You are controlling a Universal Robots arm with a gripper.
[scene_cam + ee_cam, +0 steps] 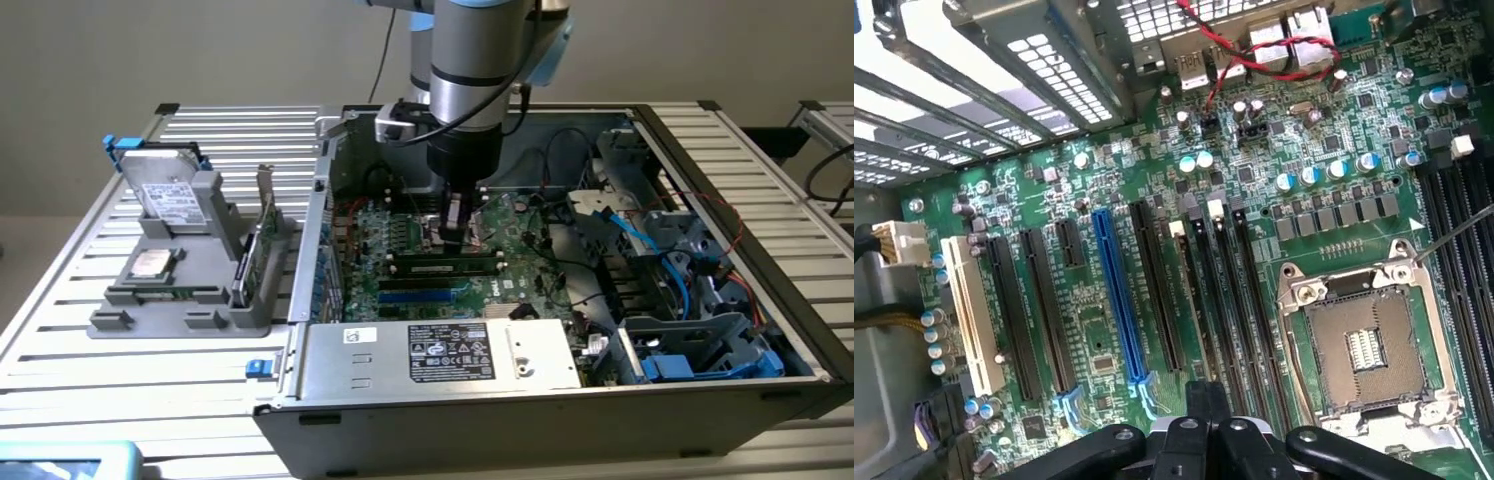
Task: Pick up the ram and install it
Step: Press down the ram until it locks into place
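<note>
Exterior view: arm reaches down into the open computer case (pixel 561 390); gripper (pixel 458 232) sits low over the motherboard (pixel 400 250), just above the ram (pixel 447 267). That stick lies lengthwise in a memory slot, its long edge level with the board. The fingers do not grip it. Wrist view: gripper (pixel 1204 430) hovers over the board's long dark slots (pixel 1154 290), the empty CPU socket (pixel 1369 345) beside them.

Risk, as judged: uneven pressure could leave one end unlatched; a skewed stick could bind in the slot.
</note>
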